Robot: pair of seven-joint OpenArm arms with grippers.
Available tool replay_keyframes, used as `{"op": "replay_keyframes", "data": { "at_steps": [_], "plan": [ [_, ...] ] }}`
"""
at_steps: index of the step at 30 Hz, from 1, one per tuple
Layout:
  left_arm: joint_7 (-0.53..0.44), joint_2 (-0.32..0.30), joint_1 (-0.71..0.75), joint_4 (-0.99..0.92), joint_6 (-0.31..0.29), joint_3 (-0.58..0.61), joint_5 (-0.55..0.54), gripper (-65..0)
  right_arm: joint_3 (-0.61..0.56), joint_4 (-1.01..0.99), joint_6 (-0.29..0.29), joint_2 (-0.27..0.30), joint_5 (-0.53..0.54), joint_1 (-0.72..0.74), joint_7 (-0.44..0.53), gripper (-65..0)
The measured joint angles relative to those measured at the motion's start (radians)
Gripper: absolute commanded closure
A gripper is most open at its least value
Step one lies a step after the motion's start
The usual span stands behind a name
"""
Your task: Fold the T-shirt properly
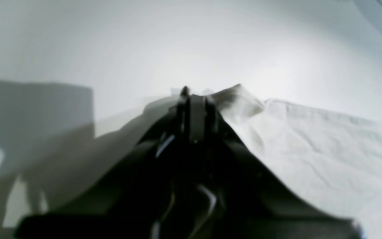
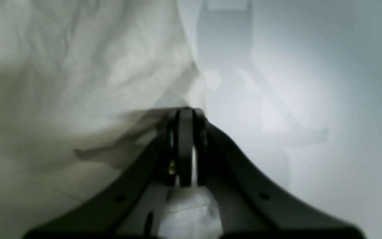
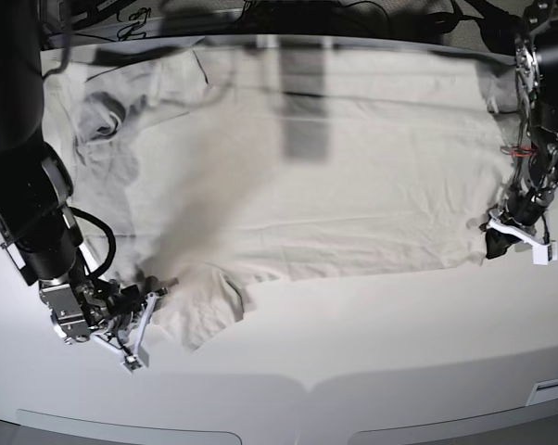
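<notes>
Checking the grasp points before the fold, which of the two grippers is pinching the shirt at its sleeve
The right gripper, at the base view's lower left, is shut on the T-shirt by its near sleeve; the left gripper pinches the hem corner instead.

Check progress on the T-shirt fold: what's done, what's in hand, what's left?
Done: the T-shirt lies spread out on the white table, and no fold shows yet. In hand: the left gripper is shut on the cloth's edge at one side, and the right gripper is shut on the edge by the sleeve. Left: every fold.
</notes>
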Motion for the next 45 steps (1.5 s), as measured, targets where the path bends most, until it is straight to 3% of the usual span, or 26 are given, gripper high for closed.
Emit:
{"op": "replay_keyframes", "data": {
  "at_steps": [5,9,15,25,32,34,39,45],
  "plan": [
    [0.088,0.008,0.004,0.055,0.004,0.005,-0.043,0.0,0.138,0.002,0.138,0.018,-0.015,-0.002,-0.056,0.0],
    [0.143,0.013,0.016,0.117,0.018,0.006,-0.067,0.0,0.220,0.024,0.145,0.035,-0.077,-0.001,-0.056,0.0],
    [0.215,0.014,0.023,0.236,0.018,0.008,-0.061,0.0,0.286,0.117,0.149,0.113,-0.074,0.000,-0.117,0.0],
    [0.246,0.024,0.044,0.280,0.018,0.009,-0.062,0.0,0.287,0.297,0.163,0.219,0.080,-0.014,-0.216,0.0],
    [0.249,0.024,0.043,0.286,0.018,0.010,-0.106,0.0,0.284,0.545,0.164,0.282,0.143,-0.159,-0.261,0.0],
    [0.248,0.024,0.044,0.294,0.019,0.009,-0.107,0.0,0.283,0.640,0.156,0.324,0.174,-0.211,-0.266,0.0],
    [0.249,0.024,0.096,0.403,0.018,0.010,-0.106,0.0,0.283,0.878,0.057,0.427,0.214,-0.321,-0.273,0.0],
    [0.251,0.026,0.152,0.479,0.019,0.010,-0.101,0.0,0.281,0.918,-0.032,0.442,0.208,-0.311,-0.273,0.0]
  ]
}}
